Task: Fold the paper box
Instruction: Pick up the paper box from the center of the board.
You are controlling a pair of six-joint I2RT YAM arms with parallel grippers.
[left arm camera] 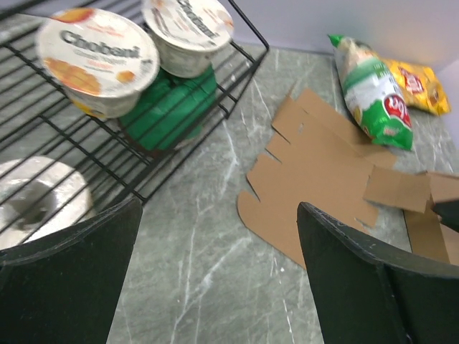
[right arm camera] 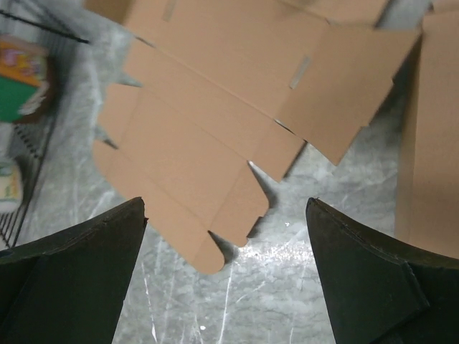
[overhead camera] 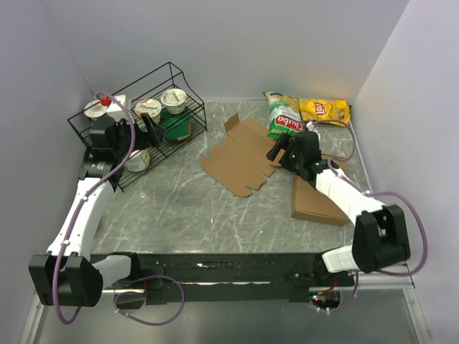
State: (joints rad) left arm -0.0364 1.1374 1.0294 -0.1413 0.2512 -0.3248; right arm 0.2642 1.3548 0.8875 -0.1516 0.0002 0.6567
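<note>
Right pincer (right arm camera: pixel 226 202) gapes wide, pointing down over the flat paper box (right arm camera: pixel 208 122).

Robotics lab test bench: a grey marble-patterned table (overhead camera: pixel 215 215) is boxed in on three sides by plain pale walls (overhead camera: pixel 287 43). Two white-and-black robot arms, the left arm (overhead camera: pixel 82 211) and the right arm (overhead camera: pixel 343 190), are bolted at the table's near edge, with purple cables (overhead camera: pixel 393 193) looping from them. On the table sit staged props: a black wire rack (overhead camera: pixel 122 92) of yoghurt cups (overhead camera: pixel 173 99) at its far left, two crisp bags (overhead camera: pixel 285 115) at its far right, and an unfolded paper box (overhead camera: pixel 240 158) at its middle.
</note>
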